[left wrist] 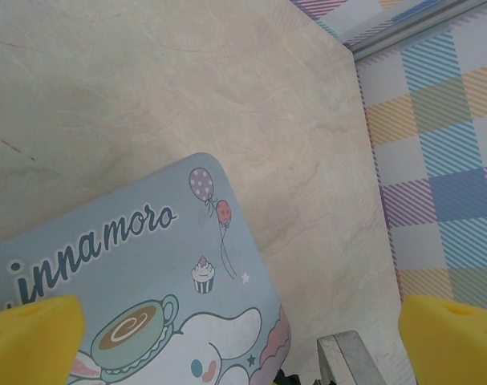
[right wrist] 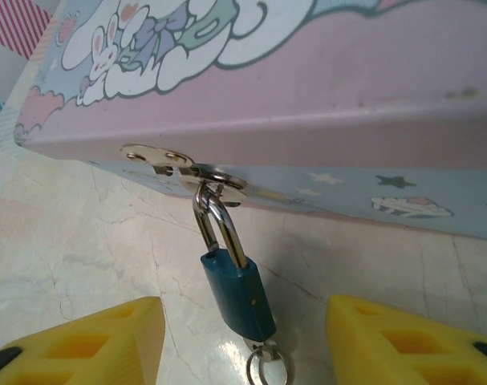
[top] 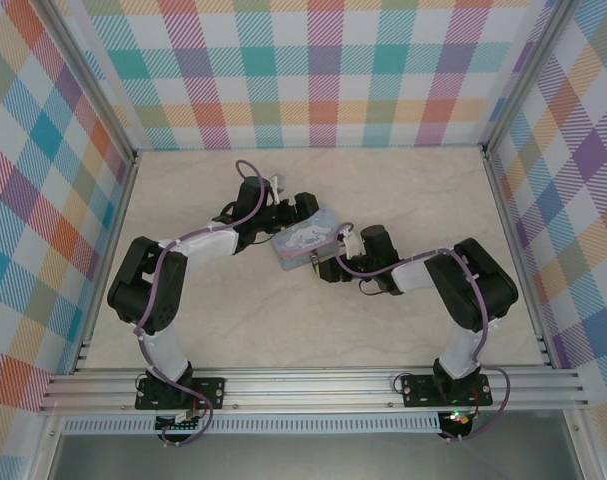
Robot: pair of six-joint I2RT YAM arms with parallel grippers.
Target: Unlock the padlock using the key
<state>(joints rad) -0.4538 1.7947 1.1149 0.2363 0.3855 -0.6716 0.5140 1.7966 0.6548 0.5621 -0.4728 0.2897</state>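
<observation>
Your right pincer (right wrist: pixel 243 325) stands open low over the tabletop (right wrist: pixel 83 241), its yellow fingers (right wrist: pixel 91 341) on either side of the padlock (right wrist: pixel 238 293) and touching neither flank. The padlock hangs tilted from a silvery hasp (right wrist: pixel 183 164) on the side wall of the pale blue Cinnamoroll tin (right wrist: pixel 307 96). Its thin shackle (right wrist: pixel 219 220) is threaded through the hasp loop, and its teal body reaches down toward the marble-patterned surface. A small metal ring (right wrist: pixel 267 370) dangles at its lower end. Your left pincer (left wrist: pixel 243 345) is spread wide over the tin's printed lid at the opposite end, gripping nothing.
</observation>
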